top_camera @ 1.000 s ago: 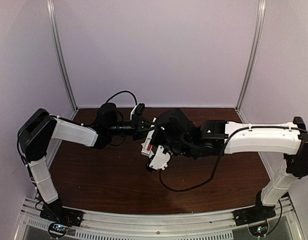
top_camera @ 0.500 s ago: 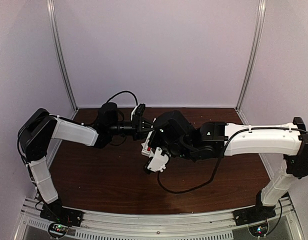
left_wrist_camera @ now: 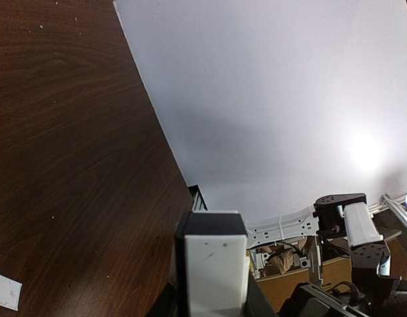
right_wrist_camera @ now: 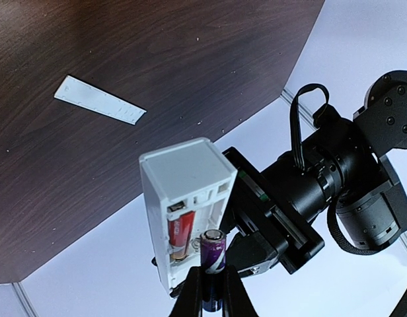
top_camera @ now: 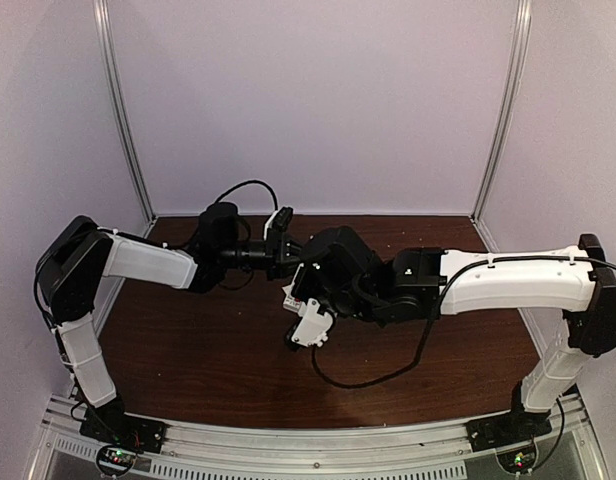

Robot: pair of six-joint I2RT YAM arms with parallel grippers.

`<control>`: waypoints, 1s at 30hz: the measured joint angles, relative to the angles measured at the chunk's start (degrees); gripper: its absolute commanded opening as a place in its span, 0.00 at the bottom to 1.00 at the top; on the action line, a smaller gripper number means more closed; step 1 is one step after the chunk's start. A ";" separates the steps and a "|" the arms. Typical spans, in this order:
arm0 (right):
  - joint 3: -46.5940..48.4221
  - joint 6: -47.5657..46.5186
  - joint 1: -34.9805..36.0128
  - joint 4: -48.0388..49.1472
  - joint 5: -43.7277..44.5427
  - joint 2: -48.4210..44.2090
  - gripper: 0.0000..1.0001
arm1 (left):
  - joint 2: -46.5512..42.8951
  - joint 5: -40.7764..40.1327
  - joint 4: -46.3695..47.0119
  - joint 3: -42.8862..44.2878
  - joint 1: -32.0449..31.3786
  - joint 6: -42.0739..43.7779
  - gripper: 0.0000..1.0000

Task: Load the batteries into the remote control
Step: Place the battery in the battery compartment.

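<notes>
- Remote control [right_wrist_camera: 184, 173]: white bar held up off the desk [right_wrist_camera: 91, 172], over its middle-rear part. The open battery slot faces the right wrist camera.
- Red battery [right_wrist_camera: 180, 232]: lying lengthwise inside the slot, against the near wall.
- Purple battery [right_wrist_camera: 213, 249]: upright, its metal cap up, just beside the red one at the mouth of the slot. Cannot tell whether it touches the slot.
- Right pincer [right_wrist_camera: 212, 282]: closed on the lower half of the purple battery, one finger on each side.
- Left pincer [left_wrist_camera: 213, 294]: clamped on the remote control from both sides. In the left wrist view the bar's blunt white end sticks out between the dark fingers.
- Both arms meet at mid-desk in the top view, pincers close together, the right wrist tipped toward the left.
- Cover strip [right_wrist_camera: 100, 100]: thin, flat and white, lying on the brown desk well apart from the remote control.
</notes>
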 measured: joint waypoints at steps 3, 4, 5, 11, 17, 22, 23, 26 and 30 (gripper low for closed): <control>-0.02 -0.09 0.00 0.31 0.00 0.00 0.00 | 0.00 0.00 -1.53 0.70 -0.09 0.72 0.00; -0.02 -0.13 0.00 0.33 0.00 0.00 0.00 | 0.00 0.02 -1.84 0.81 -0.13 0.90 0.00; -0.02 -0.24 0.00 0.33 0.00 0.00 0.00 | 0.00 0.02 -2.12 0.90 -0.17 1.05 0.00; -0.57 -0.87 0.00 0.33 -0.02 0.00 0.03 | 0.00 0.04 -2.91 0.94 -0.28 1.66 0.00; -1.42 -0.90 0.02 0.44 -0.02 0.00 0.04 | 0.00 0.04 -4.04 1.42 -0.48 2.49 0.00; -1.62 -0.90 0.02 0.74 -0.02 0.00 0.07 | 0.00 0.04 -4.59 1.77 -0.79 3.02 0.00; -1.64 -0.92 0.02 0.76 -0.02 0.00 0.07 | 0.00 0.02 -4.74 1.77 -0.83 3.04 0.00; -1.64 -1.11 0.02 0.76 -0.02 0.04 0.08 | 0.00 0.04 -5.11 1.77 -0.92 3.06 0.00; -1.64 -1.38 0.02 1.11 -0.02 0.39 0.11 | 0.00 0.11 -5.40 1.79 -0.98 3.06 0.00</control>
